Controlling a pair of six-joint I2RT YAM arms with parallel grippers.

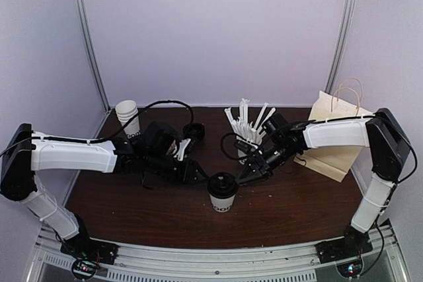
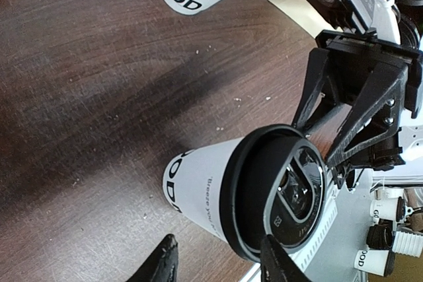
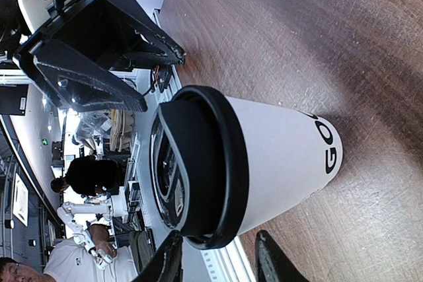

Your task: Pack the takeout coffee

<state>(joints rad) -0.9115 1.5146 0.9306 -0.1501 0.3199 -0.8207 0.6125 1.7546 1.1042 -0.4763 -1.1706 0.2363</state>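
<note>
The takeout coffee [image 1: 223, 193], a white paper cup with a black dome lid, stands upright on the dark wooden table [image 1: 132, 209], front of centre. My left gripper [image 1: 199, 175] is just left of its lid and my right gripper [image 1: 248, 175] just right of it. Both are open and hold nothing. In the left wrist view the cup [image 2: 198, 186] lies just ahead of the left gripper [image 2: 220, 265], and one fingertip [image 2: 277, 262] overlaps the lid rim. In the right wrist view the cup [image 3: 284, 156] sits ahead of the right gripper [image 3: 218, 263].
A tan paper bag [image 1: 337, 138] with handles stands at the right behind the right arm. A lidless cup with white straws [image 1: 248, 130] is at the back centre, a loose black lid [image 1: 193, 130] is left of it, and a stack of lidless cups [image 1: 127, 115] is at the back left.
</note>
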